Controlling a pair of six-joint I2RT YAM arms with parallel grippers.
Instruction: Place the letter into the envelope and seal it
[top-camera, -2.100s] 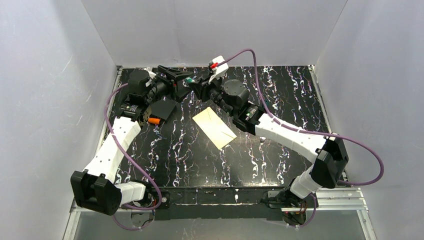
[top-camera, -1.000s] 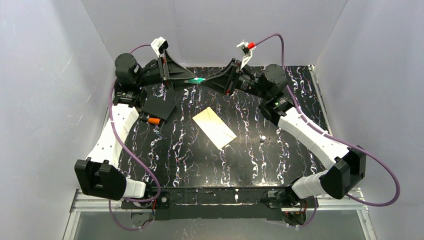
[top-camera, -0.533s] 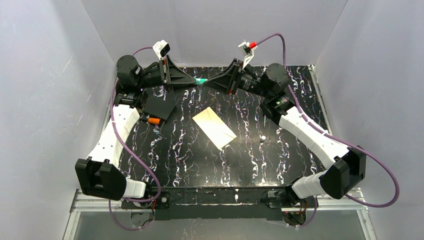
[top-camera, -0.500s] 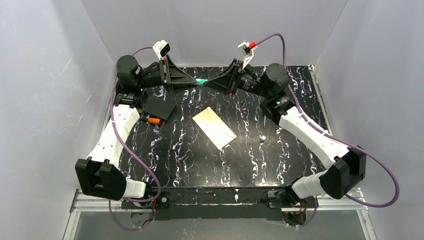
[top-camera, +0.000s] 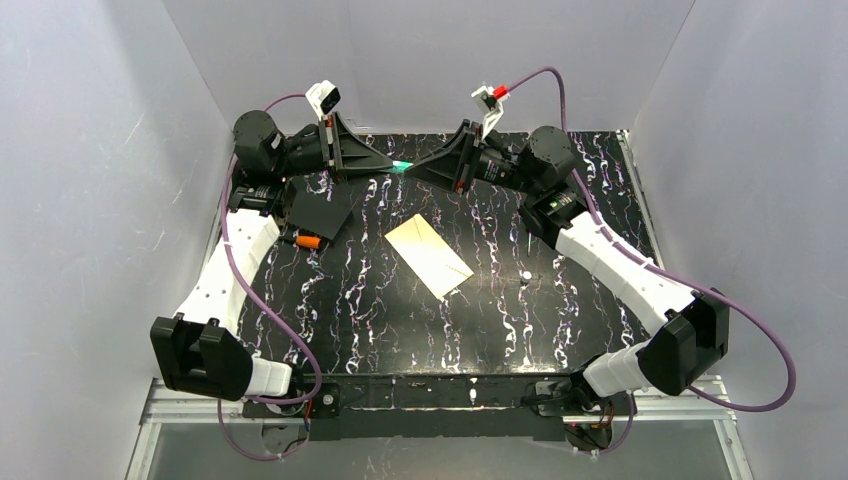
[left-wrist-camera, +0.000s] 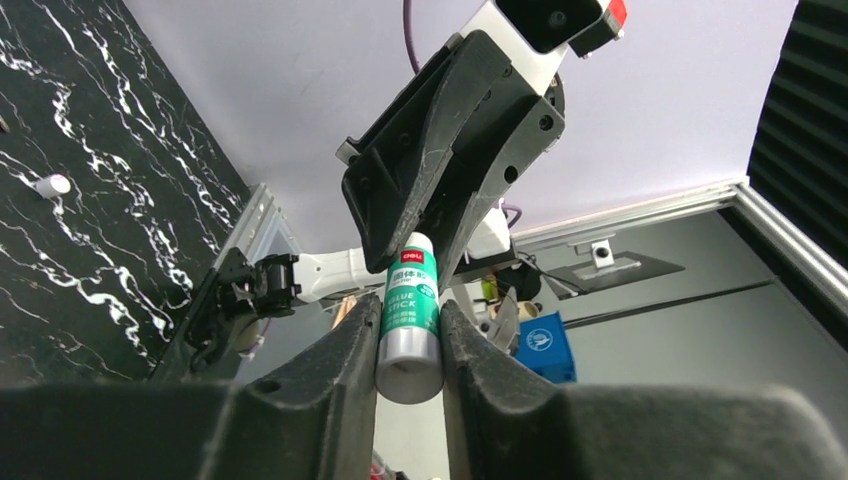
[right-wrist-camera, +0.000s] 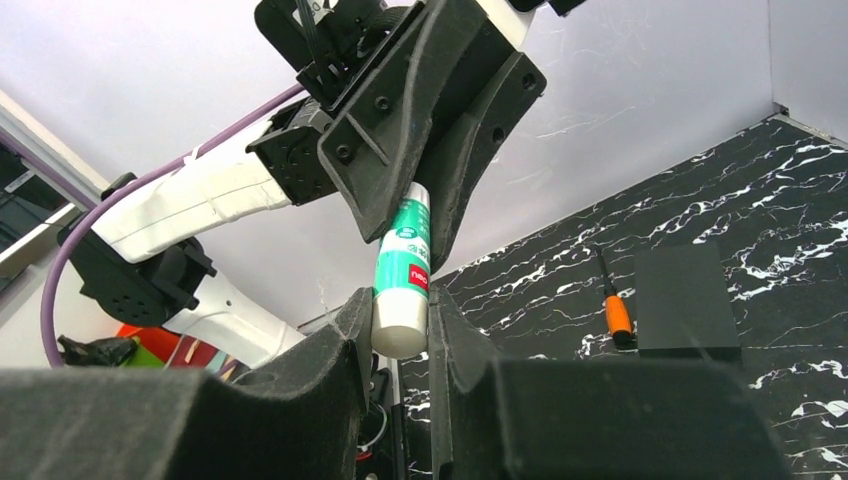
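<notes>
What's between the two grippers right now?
A glue stick, clamped at opposite ends by the left gripper and right gripper; both wrist views show it.

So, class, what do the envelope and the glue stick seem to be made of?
Envelope: likely paper, matte cream, lying flat with sharp fold lines. Glue stick: probably a smooth plastic tube, with a glossy green printed label and a silvery-grey end.

Bright, even light with soft shadows; both wrist views blur at the near jaws, overhead view sharp.
</notes>
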